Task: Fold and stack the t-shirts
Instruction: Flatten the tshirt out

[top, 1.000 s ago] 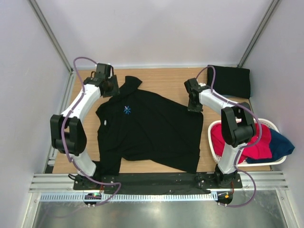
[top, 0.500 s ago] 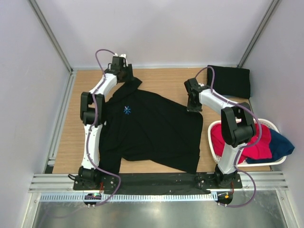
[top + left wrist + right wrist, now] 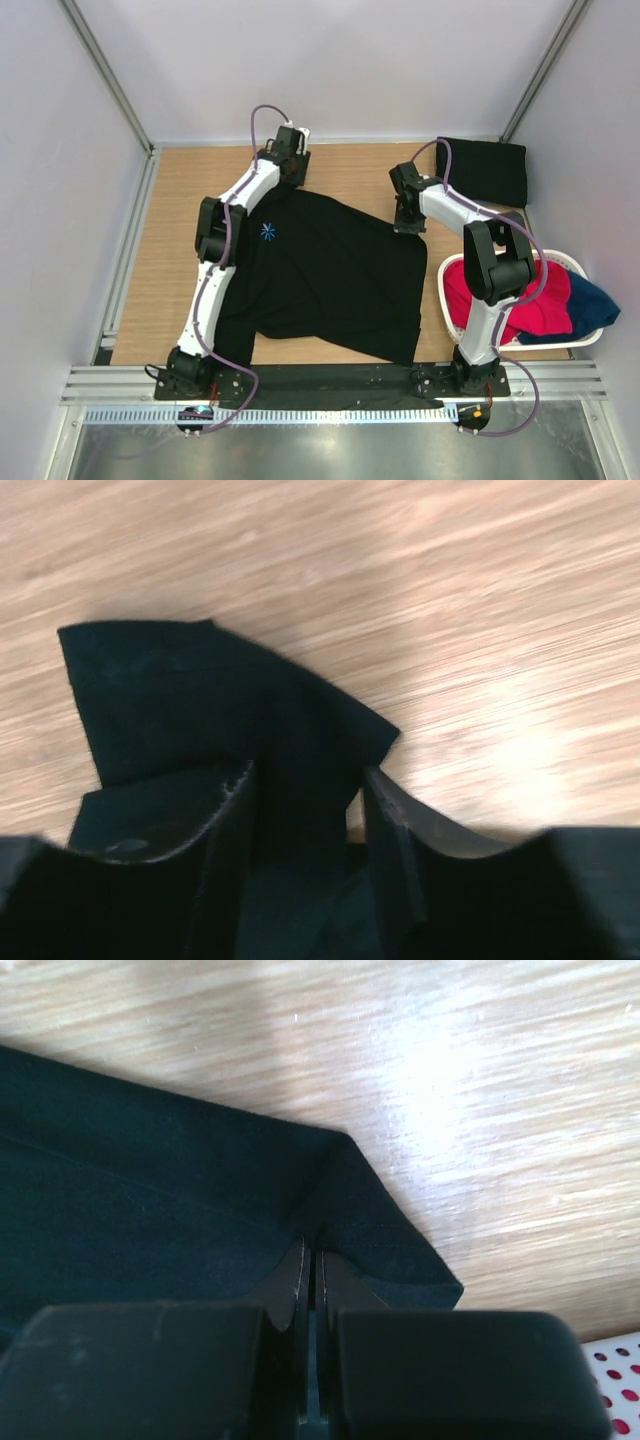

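A black collared t-shirt (image 3: pixel 330 265) with a light-blue starburst mark (image 3: pixel 268 231) lies spread on the wooden table. My left gripper (image 3: pixel 291 166) is at the shirt's far edge by the sleeve. In the left wrist view its jaws (image 3: pixel 305 775) stand either side of a flap of black cloth (image 3: pixel 200 695) and are closing on it. My right gripper (image 3: pixel 408 222) is at the shirt's far right corner. In the right wrist view it (image 3: pixel 314 1245) is shut on the shirt's hem (image 3: pixel 380 1230). A second black t-shirt (image 3: pixel 485 168) lies folded at the back right.
A white oval basket (image 3: pixel 448 300) with red cloth (image 3: pixel 525 305) and blue cloth (image 3: pixel 592 303) stands at the right edge, close to my right arm. Bare wood (image 3: pixel 190 190) shows at the far left. Walls close in the table on three sides.
My left gripper has swung a short way to the right, now over the shirt's sleeve. The right gripper has stayed put on the shirt corner.
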